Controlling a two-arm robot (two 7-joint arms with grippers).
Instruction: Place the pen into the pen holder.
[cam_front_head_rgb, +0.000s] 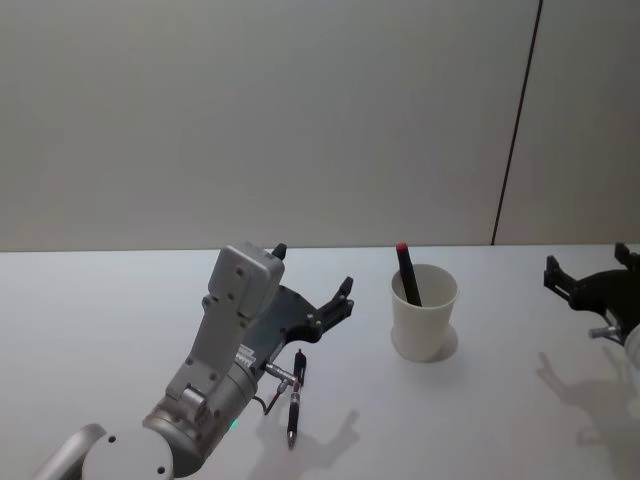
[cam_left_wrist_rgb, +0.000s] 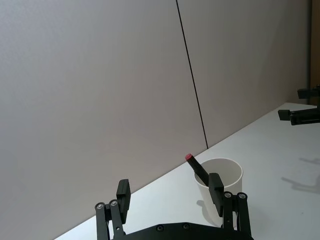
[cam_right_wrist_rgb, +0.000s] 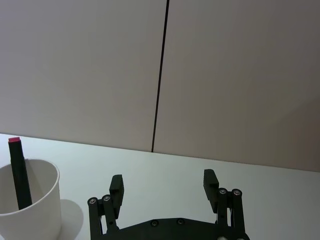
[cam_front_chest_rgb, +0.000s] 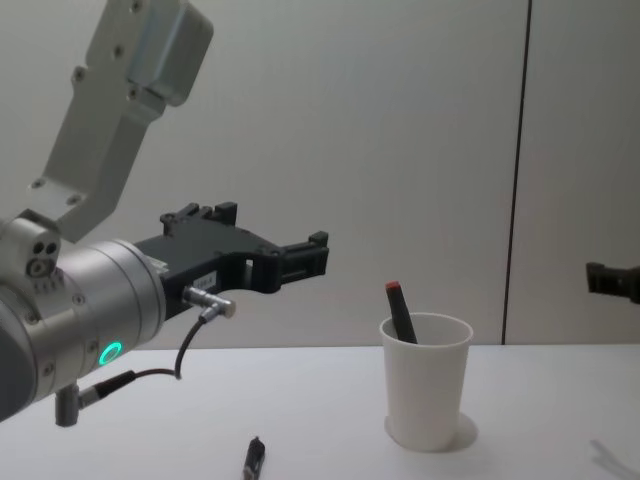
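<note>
Plain white paper cup (cam_front_head_rgb: 424, 320) sits on the white table (cam_front_head_rgb: 120, 320) with a black, red-capped pen (cam_front_head_rgb: 408, 272) leaning inside. A second dark pen (cam_front_head_rgb: 296, 398) lies flat under the left arm. The left gripper (cam_front_head_rgb: 313, 268) hovers left of the cup, fingers spread wide and holding nothing. The right gripper (cam_right_wrist_rgb: 163, 180) is off to the far right, spread wide too.

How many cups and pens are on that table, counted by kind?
Cups: 1, the white cup.
Pens: 2, the standing pen inside it and the lying pen on the table.
Total: 3.
</note>
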